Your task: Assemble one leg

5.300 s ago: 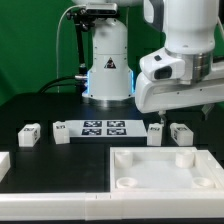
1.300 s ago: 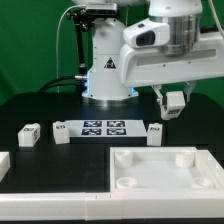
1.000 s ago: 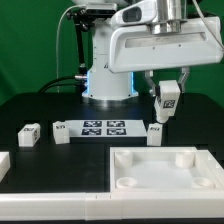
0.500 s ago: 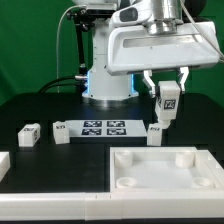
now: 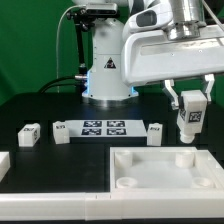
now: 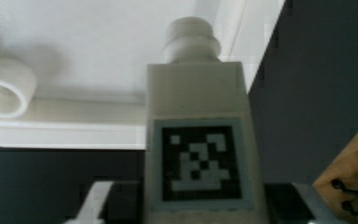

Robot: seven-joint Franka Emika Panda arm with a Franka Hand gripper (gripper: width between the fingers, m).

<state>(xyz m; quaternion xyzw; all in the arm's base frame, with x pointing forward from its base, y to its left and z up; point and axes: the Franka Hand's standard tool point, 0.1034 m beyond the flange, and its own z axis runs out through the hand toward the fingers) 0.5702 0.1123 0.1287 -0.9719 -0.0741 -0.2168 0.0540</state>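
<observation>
My gripper is shut on a white leg with a black-and-white tag on its face. It holds the leg upright in the air above the far right corner of the big white tray piece. In the wrist view the held leg fills the middle, its peg end pointing toward the tray's rim, with a round socket off to one side. Three more legs lie on the table: one at the exterior view's left, one beside the marker board, one at its other end.
The marker board lies in the middle of the black table. The robot base stands behind it. A white piece shows at the exterior view's left edge.
My gripper has picked the right-hand leg off the table, lifted it, and moved it toward the exterior view's right, over the tray's far right corner.
</observation>
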